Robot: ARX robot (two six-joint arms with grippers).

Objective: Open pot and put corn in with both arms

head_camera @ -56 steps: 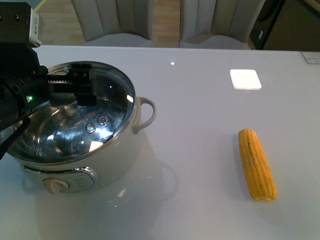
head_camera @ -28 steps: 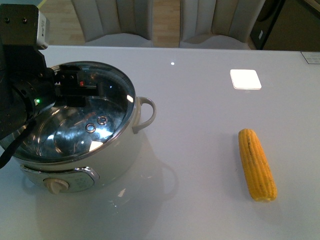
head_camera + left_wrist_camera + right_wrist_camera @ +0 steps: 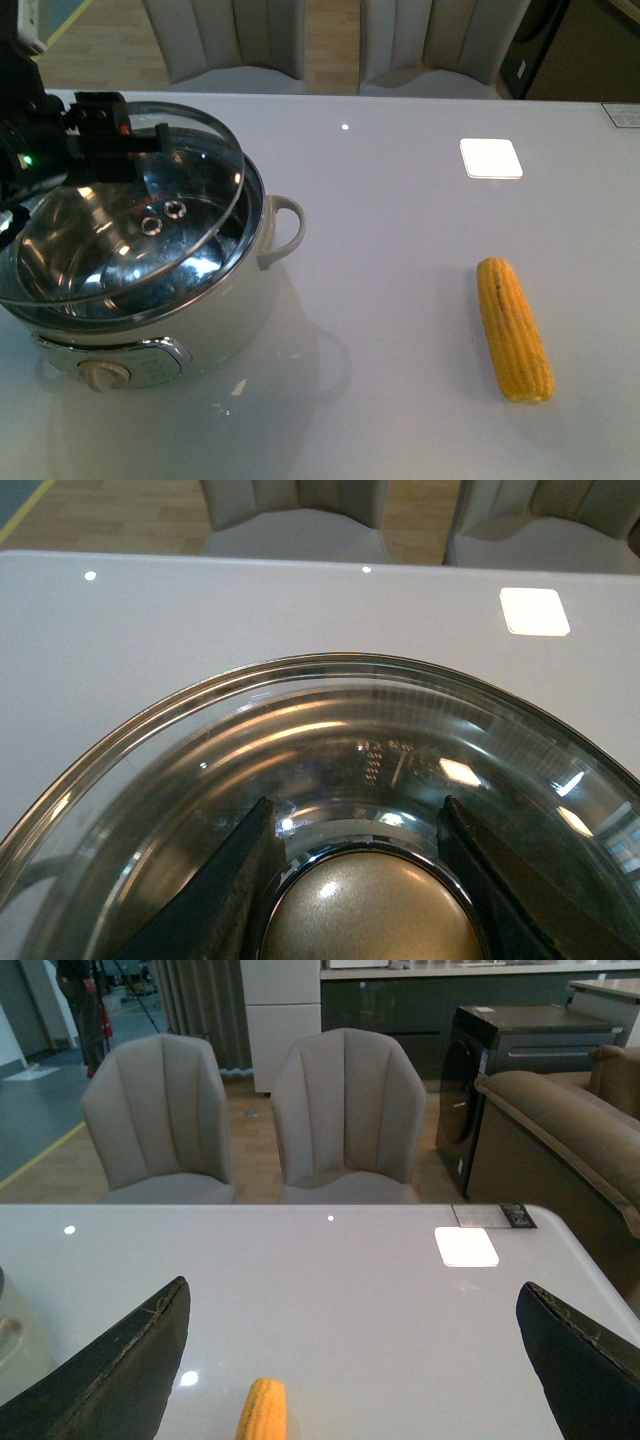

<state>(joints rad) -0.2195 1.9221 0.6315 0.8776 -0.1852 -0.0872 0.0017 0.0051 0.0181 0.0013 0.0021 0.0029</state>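
Observation:
The cream-white pot [image 3: 215, 320] with a steel bowl, a side handle and a front dial stands at the table's left. My left gripper [image 3: 110, 135] is shut on the knob [image 3: 370, 905] of the glass pot lid [image 3: 190, 235], which is tilted and raised off the rim toward the left. In the left wrist view both fingers [image 3: 235, 880] flank the knob. The yellow corn [image 3: 513, 328] lies on the table at the right; its tip shows in the right wrist view [image 3: 262, 1412]. My right gripper [image 3: 355, 1360] hangs open high above the table, out of the front view.
A white glossy table [image 3: 400, 250] carries everything. Two grey chairs [image 3: 300, 45] stand behind its far edge. A bright light reflection [image 3: 490, 158] lies on the table at the right rear. A dark cabinet and a sofa show beyond in the right wrist view.
My left gripper has lifted the lid off the pot's rim and moved it left and up; the lid now tilts. The corn has not moved.

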